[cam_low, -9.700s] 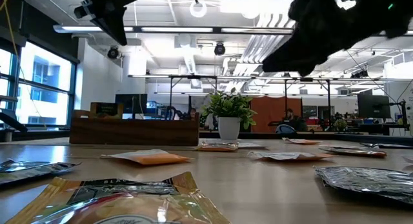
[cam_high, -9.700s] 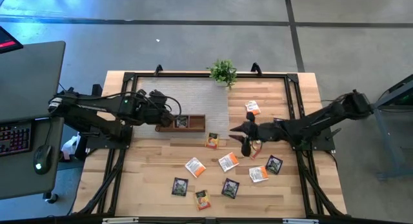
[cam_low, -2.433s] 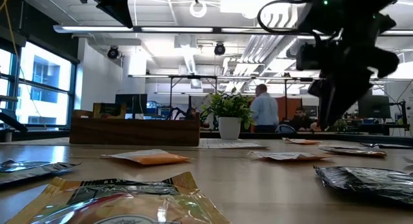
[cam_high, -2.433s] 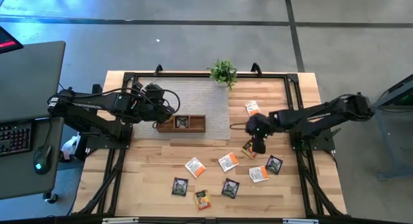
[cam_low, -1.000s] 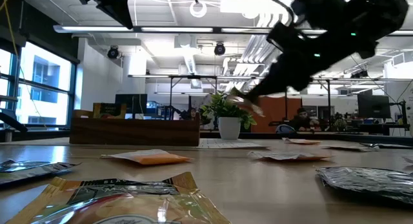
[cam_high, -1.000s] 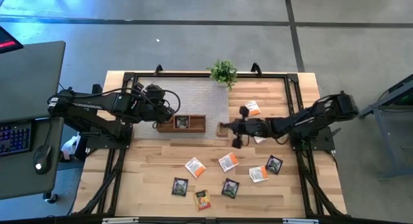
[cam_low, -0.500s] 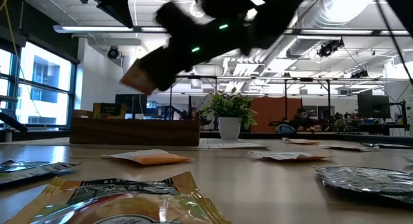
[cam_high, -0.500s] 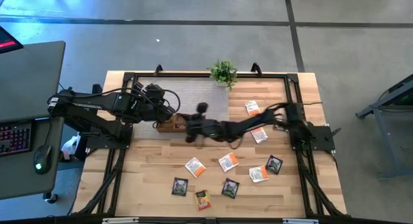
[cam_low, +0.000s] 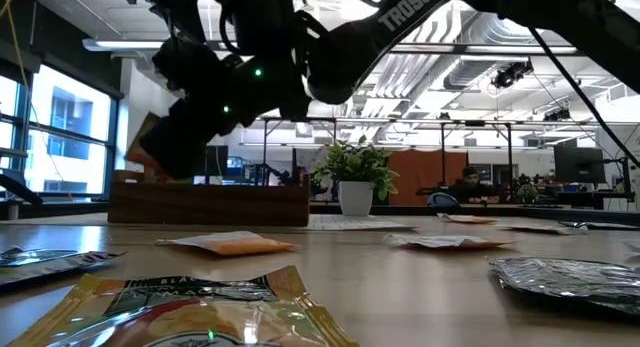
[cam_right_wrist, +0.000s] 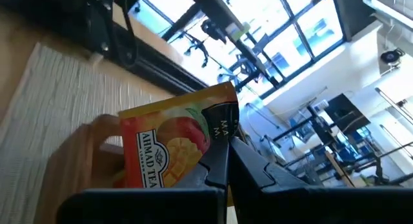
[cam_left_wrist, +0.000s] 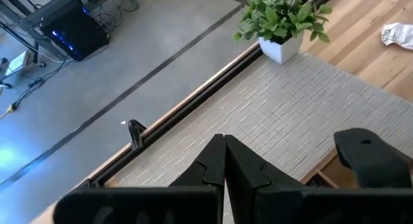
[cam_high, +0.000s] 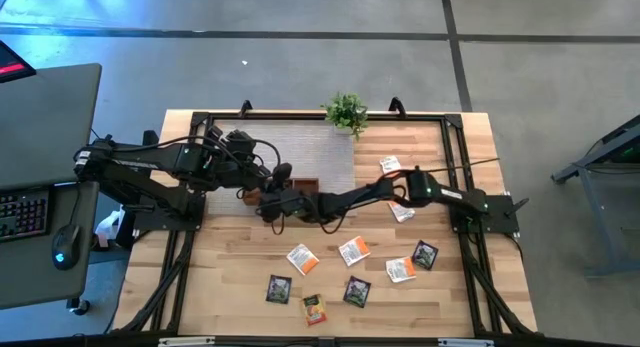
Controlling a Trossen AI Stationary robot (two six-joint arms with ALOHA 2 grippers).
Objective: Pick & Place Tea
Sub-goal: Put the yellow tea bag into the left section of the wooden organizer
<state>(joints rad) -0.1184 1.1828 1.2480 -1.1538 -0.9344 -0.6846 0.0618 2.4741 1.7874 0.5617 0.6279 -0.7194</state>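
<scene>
Right now the right gripper (cam_high: 272, 206) is reaching far across the table to the tray (cam_high: 305, 190), hanging over its end nearest the left arm, with its fingers pinched tight on an orange sachet (cam_right_wrist: 173, 148) printed with a mango. In the low view that sachet (cam_low: 150, 147) is dangling just above the tray (cam_low: 208, 202), not yet inside it. The left gripper (cam_high: 262, 168) is waiting just beside the tray above the grey mat (cam_high: 300, 147), its fingers pressed together on nothing. The other sachets (cam_high: 302, 258) are lying scattered on the bare wood outside the tray, most of them on the side opposite the plant (cam_high: 346, 112). I'd say the placing is the step in hand. The trouble I can picture: the arm is stretched nearly to its full reach, so a release from this height could let the light, flat packet flutter, catch the tray wall and land on the table outside. The two grippers are also sitting very close over that end of the tray, so any drift by either could knock them together.
</scene>
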